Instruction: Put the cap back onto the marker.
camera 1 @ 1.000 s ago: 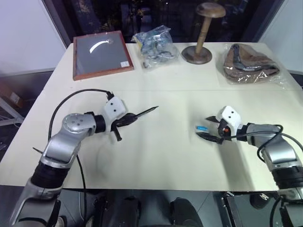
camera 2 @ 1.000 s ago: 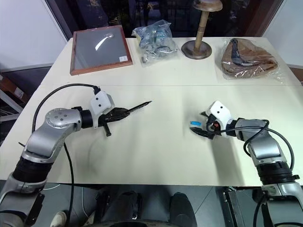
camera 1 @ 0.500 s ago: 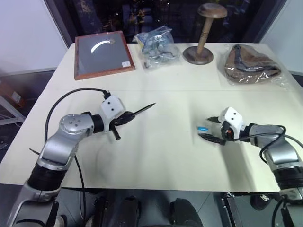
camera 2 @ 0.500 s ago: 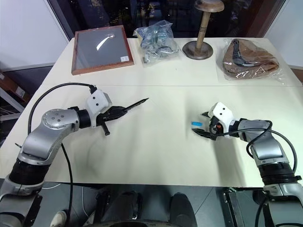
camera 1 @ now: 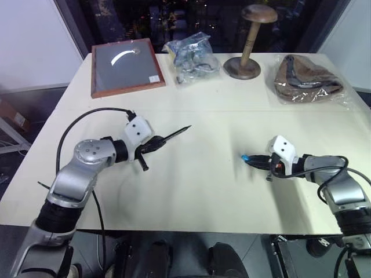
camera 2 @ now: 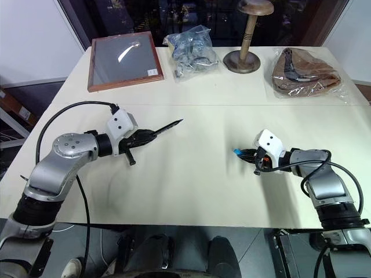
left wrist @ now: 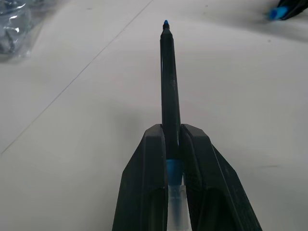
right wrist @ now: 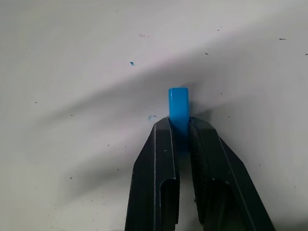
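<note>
Your cream surface stands before dark windows. The black, blue-tipped marker is clamped in the left end effector; the right end effector grips the bright blue cap near the surface.

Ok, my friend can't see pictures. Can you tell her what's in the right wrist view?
Two black fingers of the right gripper are shut on a tiny bright blue cap, which sticks out past their tips. Behind them is a pale table with a few small specks.
</note>
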